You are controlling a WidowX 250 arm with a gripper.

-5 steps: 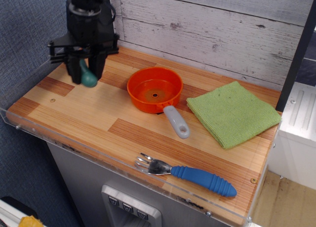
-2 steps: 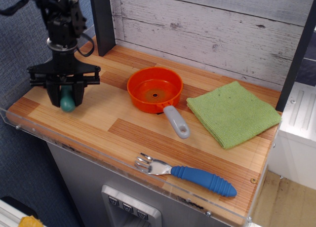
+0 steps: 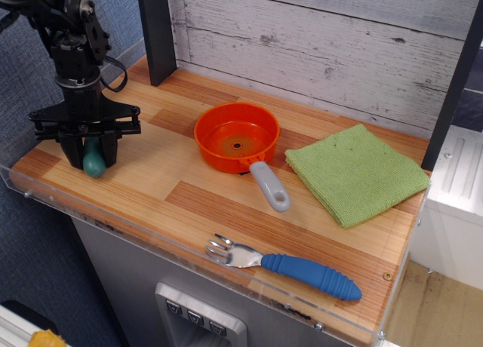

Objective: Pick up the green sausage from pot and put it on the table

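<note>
The green sausage (image 3: 93,161) is a small teal cylinder held roughly flat between my fingers, its near end at or just above the table (image 3: 189,188) near the front left corner. My gripper (image 3: 91,157) is shut on it, pointing straight down. The pot (image 3: 236,136), an orange pan with a grey handle, stands empty in the middle of the table, well to the right of my gripper.
A light green cloth (image 3: 355,173) lies at the right. A fork with a blue ribbed handle (image 3: 290,266) lies near the front edge. A clear acrylic rim (image 3: 151,234) runs along the front. A dark post (image 3: 157,30) stands at the back left.
My gripper has carried the sausage left and toward the front, and down, from beside the pot to the table's front left corner.
</note>
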